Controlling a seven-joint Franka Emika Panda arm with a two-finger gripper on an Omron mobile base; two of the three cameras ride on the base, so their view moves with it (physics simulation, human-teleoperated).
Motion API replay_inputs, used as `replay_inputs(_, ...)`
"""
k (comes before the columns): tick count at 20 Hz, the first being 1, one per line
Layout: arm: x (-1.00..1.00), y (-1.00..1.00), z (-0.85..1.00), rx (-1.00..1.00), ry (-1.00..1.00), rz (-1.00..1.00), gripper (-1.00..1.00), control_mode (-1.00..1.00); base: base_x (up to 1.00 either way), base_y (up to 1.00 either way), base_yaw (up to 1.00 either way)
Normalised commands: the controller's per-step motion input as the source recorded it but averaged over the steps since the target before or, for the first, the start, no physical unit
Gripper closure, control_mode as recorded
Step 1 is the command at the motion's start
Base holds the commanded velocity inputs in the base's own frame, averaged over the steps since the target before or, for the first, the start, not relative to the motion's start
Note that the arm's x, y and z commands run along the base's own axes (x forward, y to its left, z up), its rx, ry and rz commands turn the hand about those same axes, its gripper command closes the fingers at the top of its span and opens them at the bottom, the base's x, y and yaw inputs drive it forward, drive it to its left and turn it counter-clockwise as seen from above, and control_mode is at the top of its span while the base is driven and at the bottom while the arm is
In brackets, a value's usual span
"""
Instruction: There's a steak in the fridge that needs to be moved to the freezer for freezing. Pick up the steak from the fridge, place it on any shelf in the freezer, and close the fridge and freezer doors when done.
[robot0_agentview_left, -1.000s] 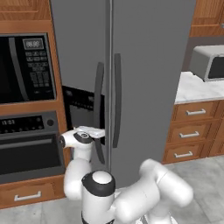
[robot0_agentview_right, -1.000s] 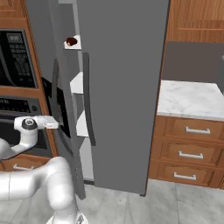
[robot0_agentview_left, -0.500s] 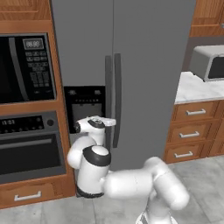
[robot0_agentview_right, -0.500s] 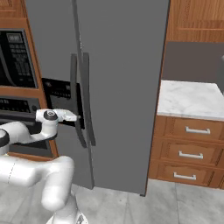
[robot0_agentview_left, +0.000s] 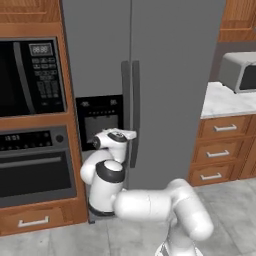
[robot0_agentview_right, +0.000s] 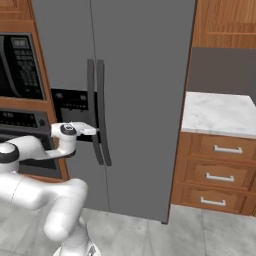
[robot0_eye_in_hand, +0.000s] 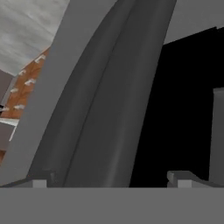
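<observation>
Both tall grey doors stand flush and shut: the narrower freezer door (robot0_agentview_left: 95, 50) (robot0_agentview_right: 60, 45) with its black dispenser panel (robot0_agentview_left: 100, 120), and the wider fridge door (robot0_agentview_left: 175, 75) (robot0_agentview_right: 145, 75). Their long vertical handles (robot0_agentview_left: 125, 85) (robot0_agentview_left: 136, 100) run side by side. My gripper (robot0_agentview_left: 131, 135) (robot0_agentview_right: 92, 131) (robot0_eye_in_hand: 109, 179) is pressed up against the lower part of the freezer handle (robot0_eye_in_hand: 100, 109), fingers spread wide, holding nothing. The steak and the freezer shelves are hidden behind the shut doors.
A built-in microwave (robot0_agentview_left: 30, 77) and oven (robot0_agentview_left: 35, 165) fill the wooden cabinet left of the unit. To the right are a marble counter (robot0_agentview_left: 225, 100) (robot0_agentview_right: 220, 112) with a small appliance (robot0_agentview_left: 240, 70) and wooden drawers (robot0_agentview_left: 225, 150) below.
The freezer door, ajar one second ago with its white shelves and a small dark red item showing, has swung fully shut. My arm followed it rightward to the handle.
</observation>
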Motion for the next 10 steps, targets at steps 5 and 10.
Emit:
replay_inputs(5, 0.71, -0.25, 0.00, 0.00, 0.03, 0.00, -1.00, -1.00, 0.00, 0.00, 0.00)
replay_inputs(10, 0.54, -0.01, 0.00, 0.00, 0.13, 0.00, -1.00, -1.00, 0.00, 0.00, 0.00)
